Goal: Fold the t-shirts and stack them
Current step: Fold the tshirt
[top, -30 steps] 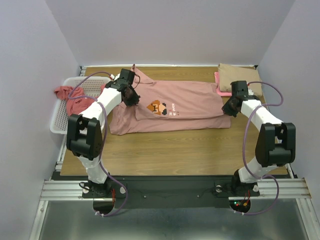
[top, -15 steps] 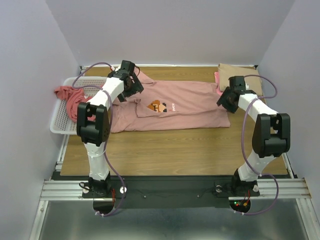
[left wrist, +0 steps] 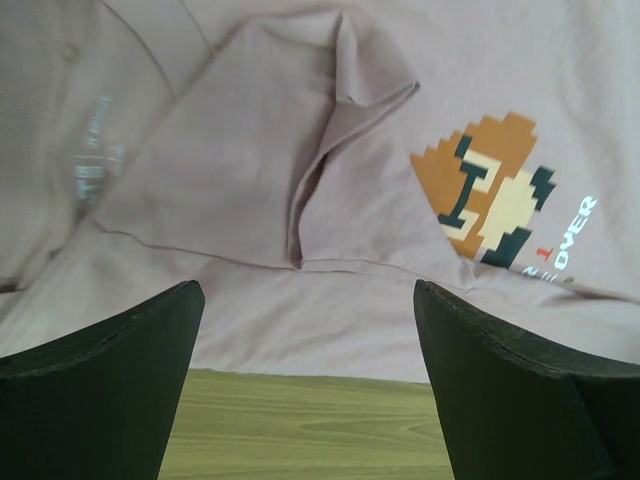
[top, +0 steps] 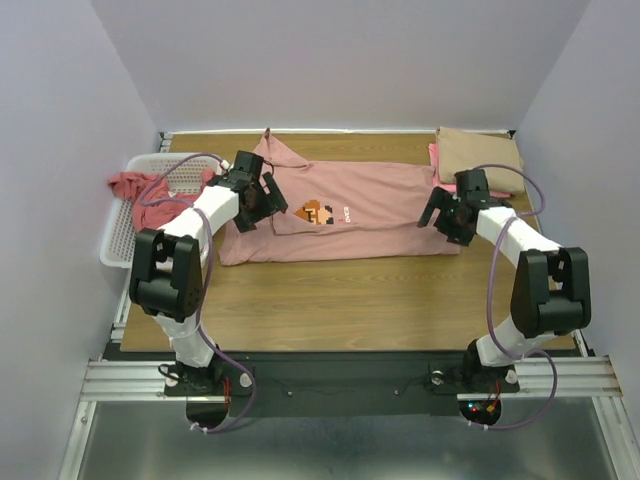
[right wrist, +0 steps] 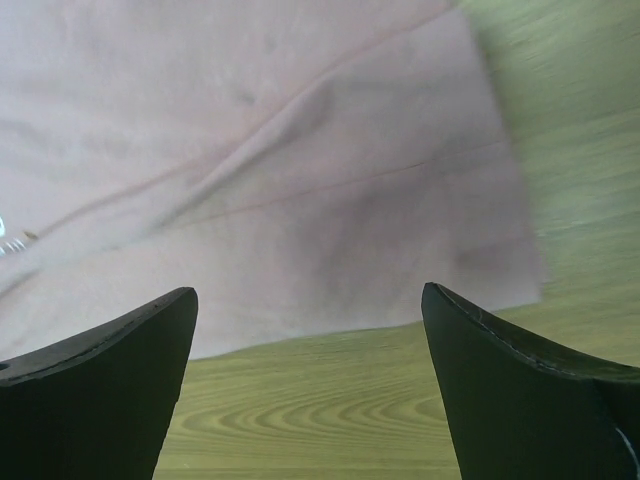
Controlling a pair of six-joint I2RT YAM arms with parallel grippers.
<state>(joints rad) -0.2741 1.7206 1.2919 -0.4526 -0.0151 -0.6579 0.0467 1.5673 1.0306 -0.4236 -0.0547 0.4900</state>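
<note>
Left gripper [left wrist: 305,300], right gripper [right wrist: 308,300]: jaws spread, empty. Dusty-pink pixel-graphic cloth t-shirt [top: 370,215]: lengthwise left-right, collar left, sleeve folded inward.

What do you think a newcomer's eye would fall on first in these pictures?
The dusty-pink t-shirt spread across the middle of the wooden table, with its pixel graphic on the chest, stands out first. The left gripper and right gripper hover open over its two ends. At the left edge a coral-red tee spills from the white basket.
</note>
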